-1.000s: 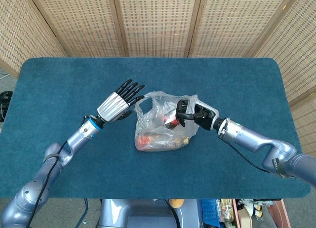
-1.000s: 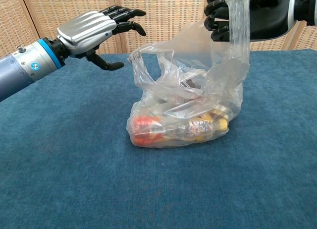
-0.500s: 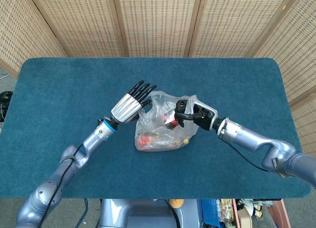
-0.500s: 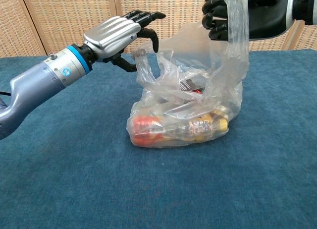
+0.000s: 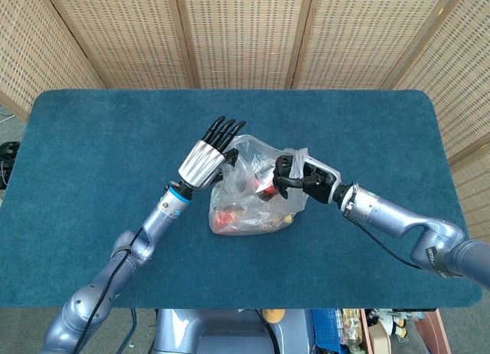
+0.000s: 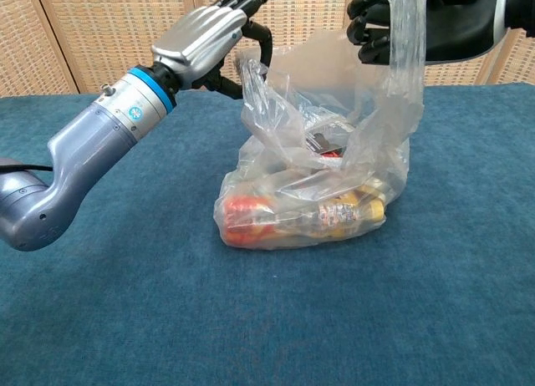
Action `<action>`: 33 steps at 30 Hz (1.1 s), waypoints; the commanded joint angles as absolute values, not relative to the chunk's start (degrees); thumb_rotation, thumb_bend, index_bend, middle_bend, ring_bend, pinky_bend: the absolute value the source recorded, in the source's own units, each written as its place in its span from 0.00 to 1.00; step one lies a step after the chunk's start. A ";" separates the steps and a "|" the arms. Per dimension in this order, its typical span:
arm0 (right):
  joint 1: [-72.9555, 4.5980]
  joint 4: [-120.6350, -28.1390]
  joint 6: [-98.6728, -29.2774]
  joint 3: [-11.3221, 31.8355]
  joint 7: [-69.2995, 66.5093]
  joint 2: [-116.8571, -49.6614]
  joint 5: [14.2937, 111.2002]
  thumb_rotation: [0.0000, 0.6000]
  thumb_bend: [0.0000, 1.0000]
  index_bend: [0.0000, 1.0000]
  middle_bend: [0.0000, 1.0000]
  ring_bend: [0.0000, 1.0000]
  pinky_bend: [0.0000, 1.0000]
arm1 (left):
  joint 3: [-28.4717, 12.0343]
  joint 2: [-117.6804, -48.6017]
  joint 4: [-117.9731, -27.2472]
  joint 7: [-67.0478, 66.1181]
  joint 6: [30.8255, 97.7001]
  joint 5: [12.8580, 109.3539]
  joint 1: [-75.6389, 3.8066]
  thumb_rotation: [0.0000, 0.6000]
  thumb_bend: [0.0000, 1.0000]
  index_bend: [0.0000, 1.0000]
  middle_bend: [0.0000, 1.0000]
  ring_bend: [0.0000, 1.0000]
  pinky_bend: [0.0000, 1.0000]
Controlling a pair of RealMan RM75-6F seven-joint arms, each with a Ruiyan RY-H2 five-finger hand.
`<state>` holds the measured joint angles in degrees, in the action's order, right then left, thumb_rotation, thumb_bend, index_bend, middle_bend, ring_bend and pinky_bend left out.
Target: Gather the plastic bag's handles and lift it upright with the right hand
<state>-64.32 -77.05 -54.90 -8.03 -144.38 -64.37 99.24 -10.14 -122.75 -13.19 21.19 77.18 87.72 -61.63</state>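
Note:
A clear plastic bag (image 5: 251, 201) (image 6: 309, 202) holding red and yellow packaged items sits mid-table. My right hand (image 5: 293, 175) (image 6: 418, 18) grips the bag's right handle (image 6: 399, 43) and holds it stretched upward. My left hand (image 5: 210, 151) (image 6: 209, 37) is at the bag's left side. Its thumb and a curled finger pinch the left handle (image 6: 253, 89), which stands raised, while the other fingers stay spread. The two handles are apart, and the bag's bottom rests on the table.
The blue cloth table (image 5: 92, 139) (image 6: 125, 319) carries only the bag. Wicker screens (image 5: 245, 32) stand behind the far edge. My left forearm (image 6: 92, 144) crosses the front left of the chest view.
My left hand swung in to the bag, closed thumb and finger on the left handle and raised it. My right hand kept still with its handle.

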 commanded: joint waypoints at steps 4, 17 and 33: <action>-64.24 -77.04 -55.04 -8.08 -144.12 -64.56 99.22 1.00 0.29 0.58 0.70 0.55 0.66 | -14.23 -122.49 -15.24 28.77 83.57 84.13 -62.17 1.00 0.52 0.80 0.00 0.00 0.00; -64.48 -78.64 -54.53 -8.00 -142.35 -64.18 98.90 1.00 0.29 0.58 0.70 0.55 0.66 | -17.38 -121.91 -17.59 36.64 89.32 81.57 -62.87 1.00 0.50 0.75 0.01 0.00 0.00; -64.68 -78.50 -53.66 -8.09 -141.46 -64.93 98.82 1.00 0.29 0.59 0.70 0.55 0.66 | -22.31 -122.70 -23.14 41.24 90.01 78.01 -66.44 1.00 0.44 0.69 0.00 0.00 0.01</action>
<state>-64.67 -78.57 -53.70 -8.05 -141.42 -64.86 98.80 -21.19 -122.61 -22.09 40.52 89.74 78.97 -65.95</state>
